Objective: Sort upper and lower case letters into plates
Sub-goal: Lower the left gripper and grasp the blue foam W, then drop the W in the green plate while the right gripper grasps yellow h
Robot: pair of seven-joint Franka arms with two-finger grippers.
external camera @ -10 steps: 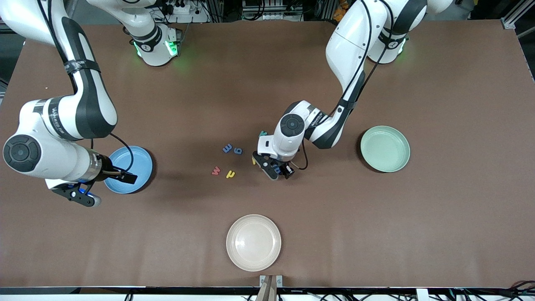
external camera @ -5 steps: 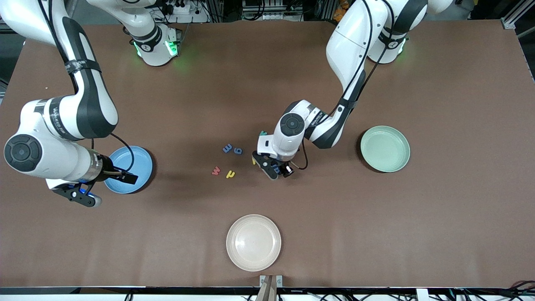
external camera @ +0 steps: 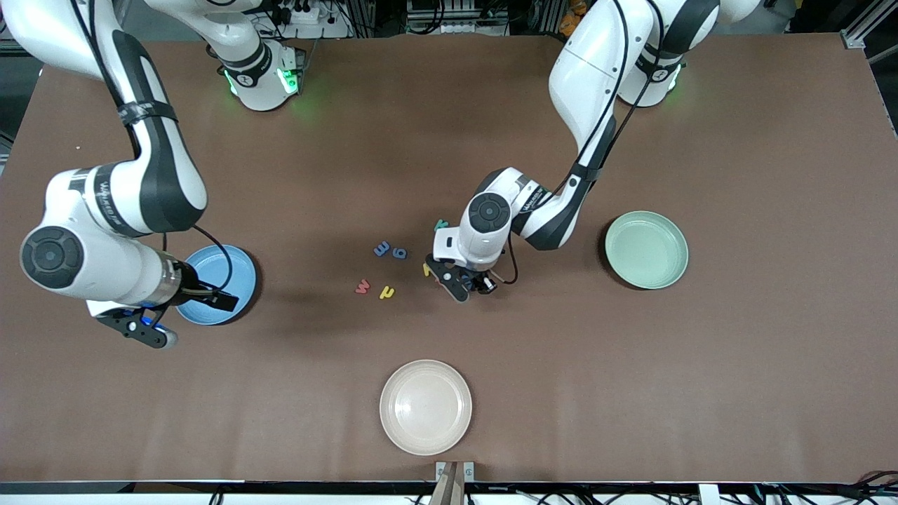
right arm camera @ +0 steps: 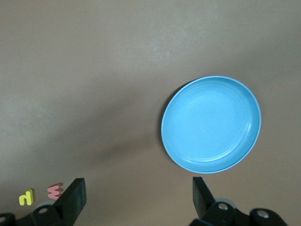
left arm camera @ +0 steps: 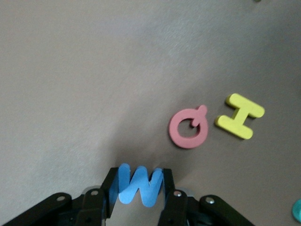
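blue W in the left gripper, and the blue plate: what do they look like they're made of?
Blue W, clamped between the left gripper fingers: probably foam, going by its thick, matte, soft-edged cut, like the pink Q and yellow H on the table.
Blue plate, below the open right gripper: likely moulded plastic, smooth with a faint sheen and concentric rings inside the rim.

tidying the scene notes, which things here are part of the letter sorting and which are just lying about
Part of the job:
- blue W, gripped by left gripper
- pink Q, yellow H
- blue plate, mint plate

Lying about:
- cream plate
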